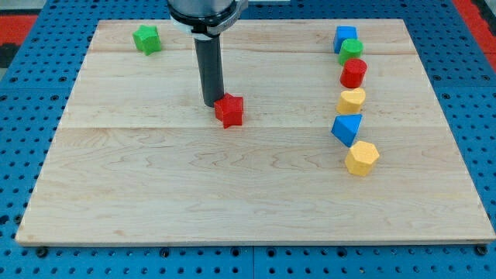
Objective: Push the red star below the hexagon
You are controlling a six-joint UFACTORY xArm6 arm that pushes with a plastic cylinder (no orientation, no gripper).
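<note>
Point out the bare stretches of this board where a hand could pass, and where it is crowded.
Bare wood runs along the view's bottom, below the red star and yellow hexagon, and across the left below the green star. My tip sits against the red star's upper left. The view's right is crowded: blue cube, green block, red cylinder, yellow block and blue block.

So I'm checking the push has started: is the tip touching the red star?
Touching. The camera view shows my tip pressed against the upper left edge of the red star, no board visible between them.
</note>
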